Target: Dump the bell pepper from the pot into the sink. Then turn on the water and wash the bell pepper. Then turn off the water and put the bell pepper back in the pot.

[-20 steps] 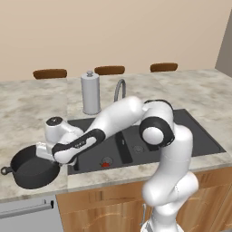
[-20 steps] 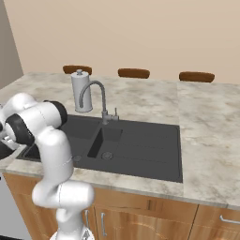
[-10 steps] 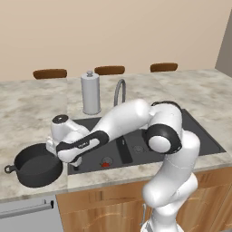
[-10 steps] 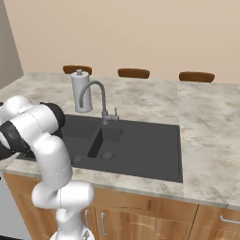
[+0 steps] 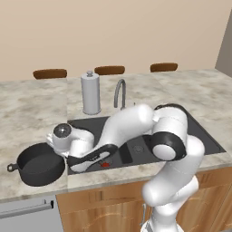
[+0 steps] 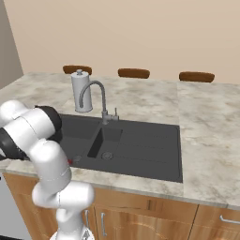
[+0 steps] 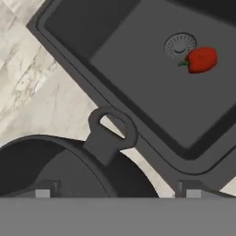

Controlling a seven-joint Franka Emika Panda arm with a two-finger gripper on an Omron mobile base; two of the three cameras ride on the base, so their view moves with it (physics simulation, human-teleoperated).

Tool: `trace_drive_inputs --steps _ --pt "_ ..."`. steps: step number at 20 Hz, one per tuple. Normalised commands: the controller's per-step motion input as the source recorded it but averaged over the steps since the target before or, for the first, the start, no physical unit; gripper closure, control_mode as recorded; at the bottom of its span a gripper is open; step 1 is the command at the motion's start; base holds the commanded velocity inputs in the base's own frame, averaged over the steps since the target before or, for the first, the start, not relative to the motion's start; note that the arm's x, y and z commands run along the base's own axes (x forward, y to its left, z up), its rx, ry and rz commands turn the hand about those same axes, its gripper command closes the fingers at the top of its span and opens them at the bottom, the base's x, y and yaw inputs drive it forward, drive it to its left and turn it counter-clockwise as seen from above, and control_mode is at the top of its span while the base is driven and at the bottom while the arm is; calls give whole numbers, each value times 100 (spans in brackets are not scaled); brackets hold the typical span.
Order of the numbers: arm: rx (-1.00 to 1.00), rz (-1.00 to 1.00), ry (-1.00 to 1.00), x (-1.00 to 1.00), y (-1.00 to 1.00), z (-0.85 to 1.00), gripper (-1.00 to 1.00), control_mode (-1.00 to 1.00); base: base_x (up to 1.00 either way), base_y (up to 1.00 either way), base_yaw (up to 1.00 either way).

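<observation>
The pot (image 5: 40, 164) sits upright on the bench (image 5: 31, 113), just left of the sink (image 5: 199, 136), and looks empty. The bell pepper (image 7: 201, 59) is already lying on the floor of the left bowl, touching or just beside the round drain (image 7: 179, 44). So my read is that the dump step is done.

The gripper (image 7: 115, 192) is low over the pot's sink-side rim, at the pot/sink boundary. In the hand view both finger tips sit at the bottom edge, set wide apart either side of the pot's loop handle (image 7: 112, 129). The gripper looks spread with nothing pinched, though the tips are mostly cut off, so I'm not fully sure of that.

Key relation: from the gripper, the pepper lies ahead and to the right in the hand view, past the handle and across the sink's near corner. In room terms it is to the robot's right and down into the bowl, as the left base view shows (image 5: 104, 164).

Pepper orientation: its long axis runs roughly left-right in the hand view, with the green stem end pointing left toward the drain and the body pointing away from it.

The faucet (image 6: 93, 96) is farther right, at the back of the sink. Its lever is too small to read. No water stream is visible.

Next is likely a swing right from the pot toward the faucet.
</observation>
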Motion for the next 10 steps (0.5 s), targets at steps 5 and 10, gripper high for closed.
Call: trace_drive_inputs --steps 5,10 --pt "6 7 -16 0 0 64 -100 -100 0 0 0" --pt "12 5 -1 -14 -12 99 -100 -100 0 0 0"
